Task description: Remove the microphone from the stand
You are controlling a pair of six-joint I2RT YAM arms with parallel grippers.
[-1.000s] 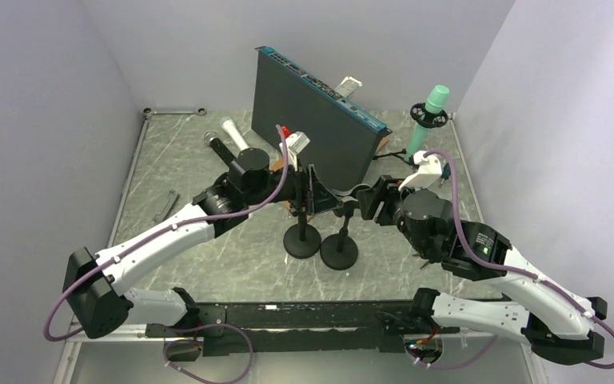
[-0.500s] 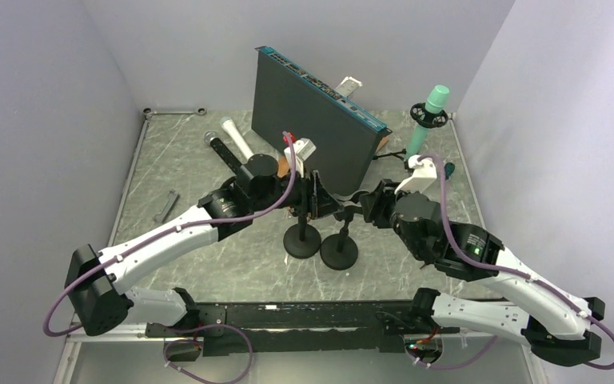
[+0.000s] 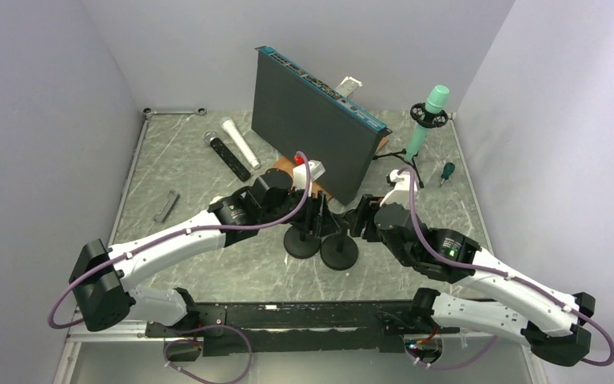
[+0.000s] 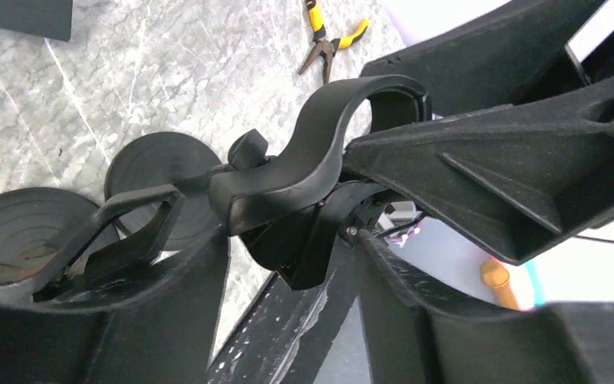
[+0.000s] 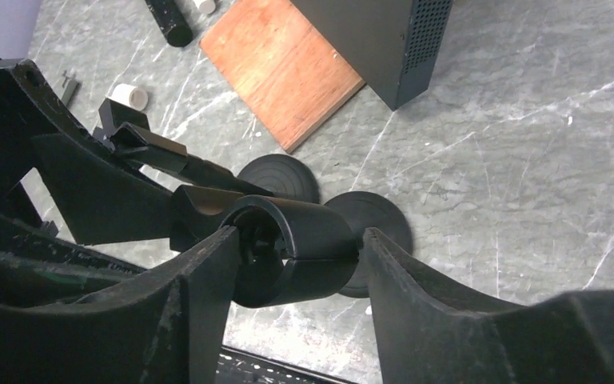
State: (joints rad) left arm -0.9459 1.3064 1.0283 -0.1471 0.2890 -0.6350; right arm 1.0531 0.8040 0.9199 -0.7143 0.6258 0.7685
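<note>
Centre of desk (image 3: 177, 148): both arms crowd two round-base stands (image 3: 302, 242), bases just beside each other. Left fingers (image 4: 128, 320) flank stand clip (image 4: 304, 160), low at its joint. Right fingers (image 5: 448, 320) straddle black barrel (image 5: 304, 240) of clip; squeezing or only flanking, cannot tell. Teal microphone (image 3: 436, 99) sits tilted in tripod stand (image 3: 429, 119) at back right, well apart from left arm. White microphone (image 3: 240, 142) and black microphone (image 3: 229, 158) lie loose at back left.

left arm (image 3: 168, 240): white shells, black joints | right arm (image 3: 520, 284): alike, green light (image 3: 450, 253) apparently | cables (image 3: 200, 230): purple | jaws: black
</note>
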